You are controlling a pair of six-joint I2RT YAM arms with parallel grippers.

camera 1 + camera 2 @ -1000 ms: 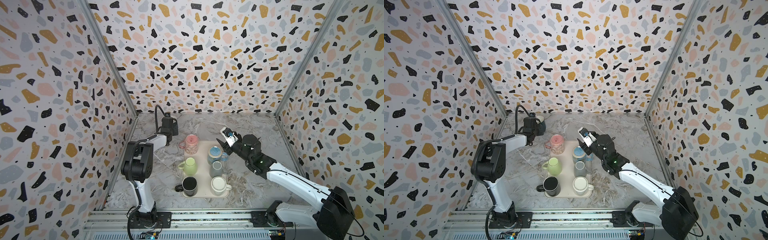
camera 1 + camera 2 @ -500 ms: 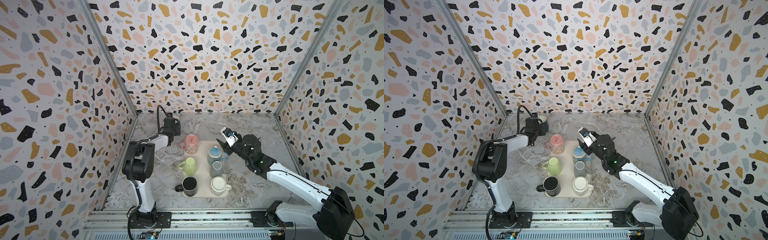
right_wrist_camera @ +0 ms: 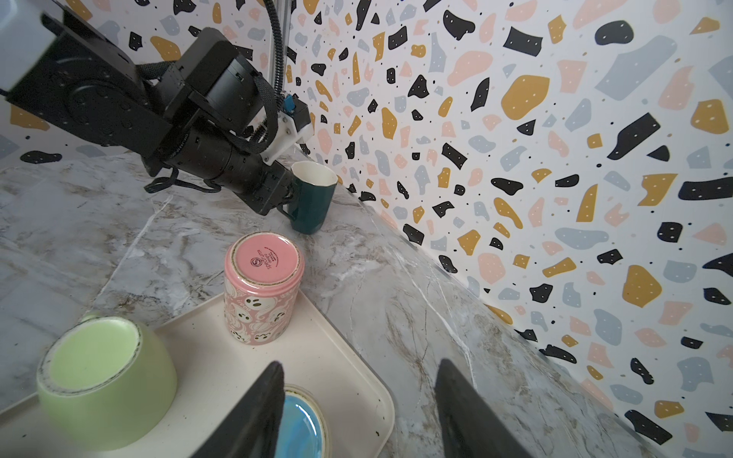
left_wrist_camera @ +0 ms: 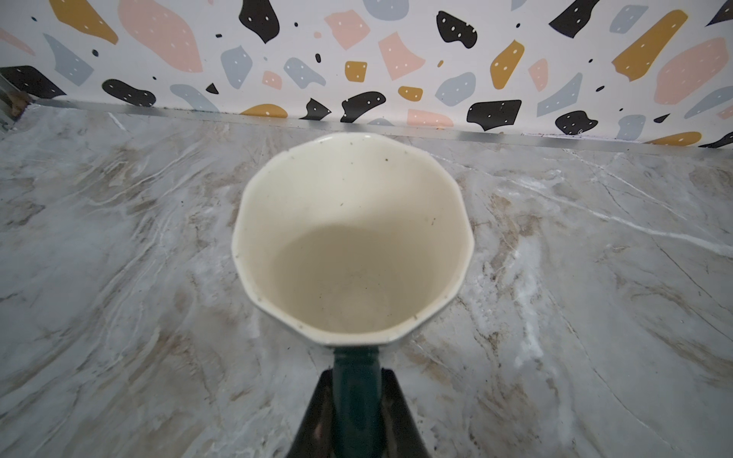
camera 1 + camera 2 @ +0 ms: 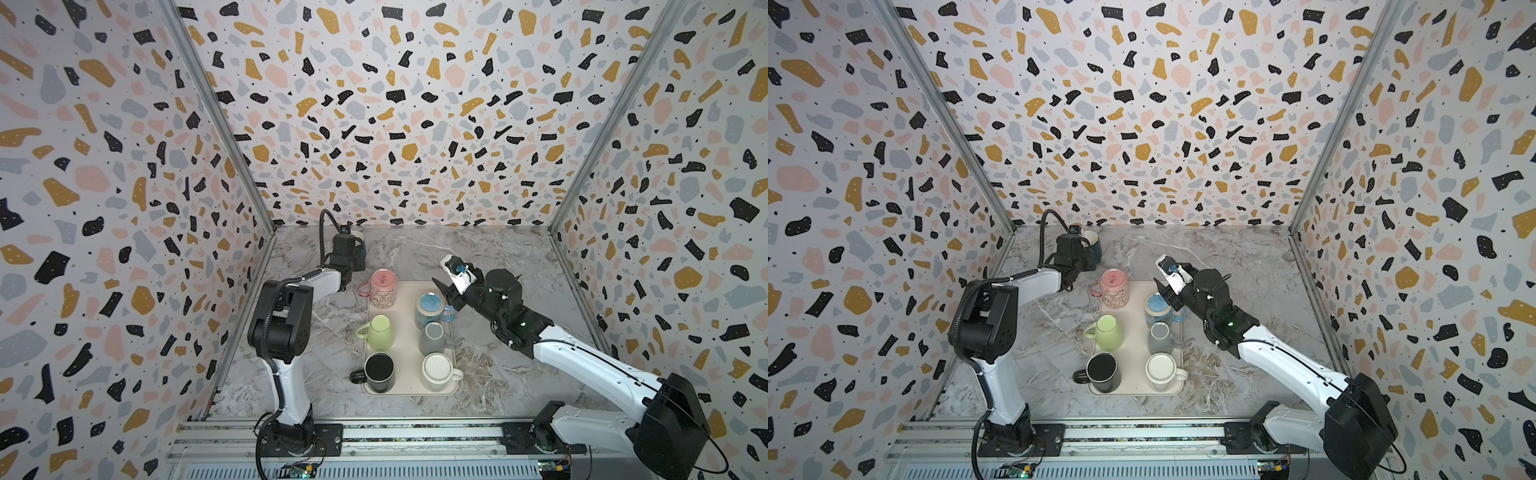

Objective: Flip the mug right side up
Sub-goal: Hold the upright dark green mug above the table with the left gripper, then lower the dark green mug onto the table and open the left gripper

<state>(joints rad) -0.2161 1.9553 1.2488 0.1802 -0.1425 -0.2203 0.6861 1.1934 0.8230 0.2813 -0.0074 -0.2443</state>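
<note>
The mug [image 4: 353, 246] is dark green outside and cream inside. It stands mouth up on the marble table near the back wall, seen in both top views [image 5: 357, 246] [image 5: 1093, 243] and in the right wrist view [image 3: 313, 198]. My left gripper [image 4: 357, 380] is shut on the mug's handle [image 4: 356, 396], reaching in from the side [image 3: 283, 194]. My right gripper [image 3: 359, 366] is open and holds nothing. It hovers over the back right corner of the tray [image 3: 349, 357], above a blue mug [image 3: 301, 420], in both top views [image 5: 446, 293] [image 5: 1168, 291].
The cream tray [image 5: 409, 332] carries a pink mug [image 5: 383, 286] and a light green mug [image 5: 380, 332], both bottom up, and the blue mug [image 5: 430, 309]. Grey [image 5: 432, 338], black [image 5: 379, 372] and white [image 5: 436, 370] mugs stand there too. Patterned walls enclose three sides.
My left gripper has shifted slightly to the right along the back wall with the green mug in it. The right arm has barely moved.
</note>
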